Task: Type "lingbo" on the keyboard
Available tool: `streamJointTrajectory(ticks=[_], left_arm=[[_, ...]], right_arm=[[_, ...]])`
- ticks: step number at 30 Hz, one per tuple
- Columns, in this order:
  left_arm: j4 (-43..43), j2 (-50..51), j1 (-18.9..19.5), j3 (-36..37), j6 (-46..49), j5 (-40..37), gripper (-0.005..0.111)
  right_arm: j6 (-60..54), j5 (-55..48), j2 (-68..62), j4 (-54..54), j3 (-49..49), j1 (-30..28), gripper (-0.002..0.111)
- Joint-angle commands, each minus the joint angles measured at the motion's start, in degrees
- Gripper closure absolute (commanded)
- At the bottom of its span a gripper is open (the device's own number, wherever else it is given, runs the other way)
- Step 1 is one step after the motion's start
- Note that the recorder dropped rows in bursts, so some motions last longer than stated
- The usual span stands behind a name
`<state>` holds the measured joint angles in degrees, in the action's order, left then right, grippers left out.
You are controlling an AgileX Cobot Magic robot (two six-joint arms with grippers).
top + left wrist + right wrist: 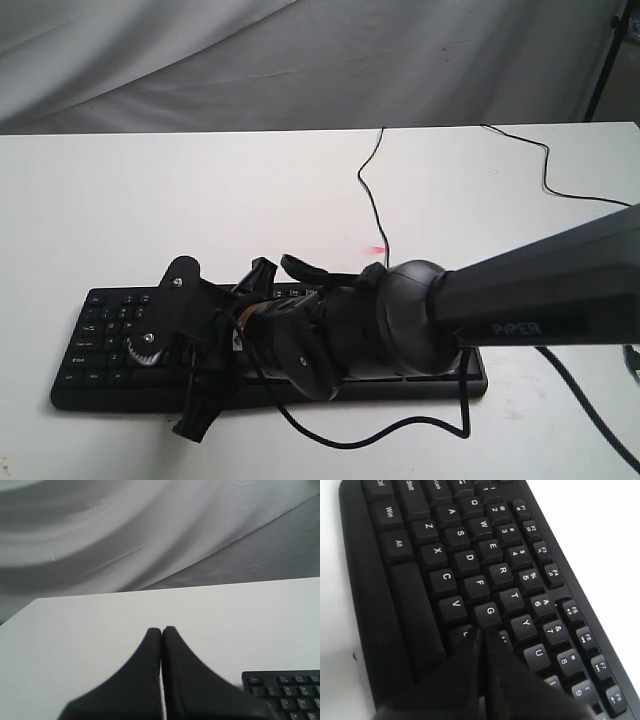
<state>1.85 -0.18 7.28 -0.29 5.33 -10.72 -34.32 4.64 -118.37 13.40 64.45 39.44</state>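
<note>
The black keyboard [100,335] lies across the near part of the white table, with its Esc corner at the far left. My right arm reaches over it from the right and hides most of the keys. The right gripper [482,631] is shut, both fingers pressed together with nothing between them. Its tip sits at the near edge of the G key [490,612], partly covering the keys beside it. In the exterior view the right gripper [185,342] is low over the left half of the keyboard. The left gripper [161,629] is shut and empty over bare table, left of the keyboard's Esc corner [282,690]. It does not show in the exterior view.
The keyboard's thin black cable [372,195] runs toward the table's far edge. A second black cable [545,165] crosses the far right corner. A cable from the arm loops [400,432] in front of the keyboard. Grey cloth [300,60] hangs behind the table.
</note>
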Motion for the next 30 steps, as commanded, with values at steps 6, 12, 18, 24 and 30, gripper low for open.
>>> streamJointTrajectory(ticks=[6, 12, 18, 24, 30], left_arm=[[0.0, 0.2, -0.2, 0.3, -0.2, 0.2, 0.106], [0.0, 0.2, -0.2, 0.3, -0.2, 0.2, 0.106], [0.0, 0.2, -0.2, 0.3, -0.2, 0.2, 0.106], [0.0, 0.2, -0.2, 0.3, -0.2, 0.2, 0.106], [0.0, 0.2, -0.2, 0.3, -0.2, 0.2, 0.106]], right_arm=[[0.3, 0.8, 0.0, 0.0, 0.4, -0.8, 0.108], [0.3, 0.8, -0.3, 0.0, 0.4, -0.8, 0.108], [0.3, 0.6, -2.7, 0.0, 0.4, -0.8, 0.108], [0.3, 0.4, -2.4, 0.0, 0.4, -0.8, 0.108], [0.3, 1.2, 0.2, 0.0, 0.5, -0.8, 0.108]])
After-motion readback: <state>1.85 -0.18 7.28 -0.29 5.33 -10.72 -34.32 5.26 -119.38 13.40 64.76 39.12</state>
